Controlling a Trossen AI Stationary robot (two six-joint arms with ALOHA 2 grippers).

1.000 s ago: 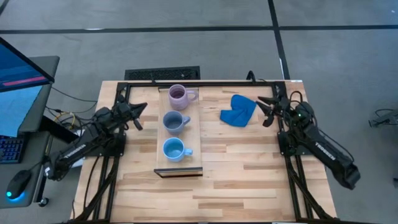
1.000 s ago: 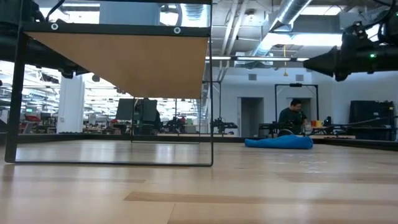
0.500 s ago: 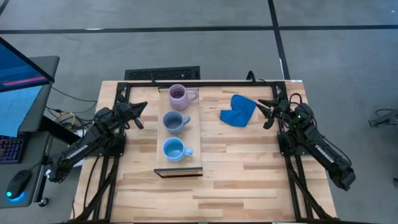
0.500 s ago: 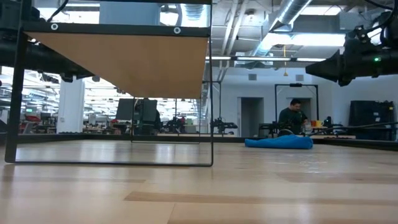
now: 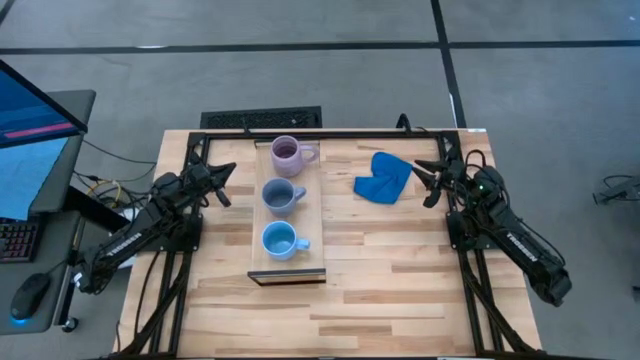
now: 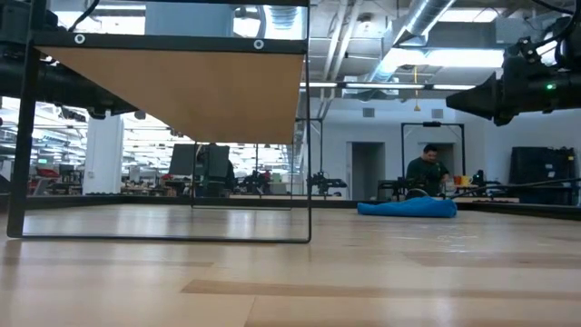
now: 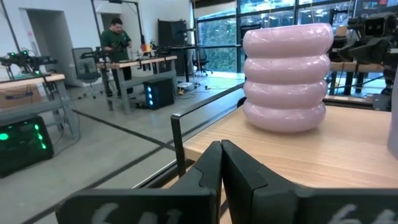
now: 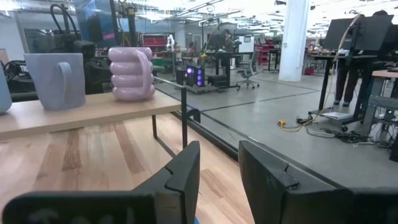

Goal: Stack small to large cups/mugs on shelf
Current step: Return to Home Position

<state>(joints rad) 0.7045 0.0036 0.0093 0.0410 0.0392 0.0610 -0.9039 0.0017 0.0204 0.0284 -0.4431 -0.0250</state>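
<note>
Currently lilac mug [image 5: 289, 153], slate mug [image 5: 280, 195] and sky-blue mug [image 5: 279, 240] are standing in line on the shelf [image 5: 314, 215]. Left claw [image 7: 221, 143] is hovering beside it, fingers together. Right claw [image 8: 219, 144] is holding slightly apart.

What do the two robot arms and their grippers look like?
The left arm and right arm, one at each side of the table, are dark jointed links with white lettering. The right arm carries black cable loops and a green light. The left gripper and right gripper have two dark wedge-shaped fingers each.
</note>
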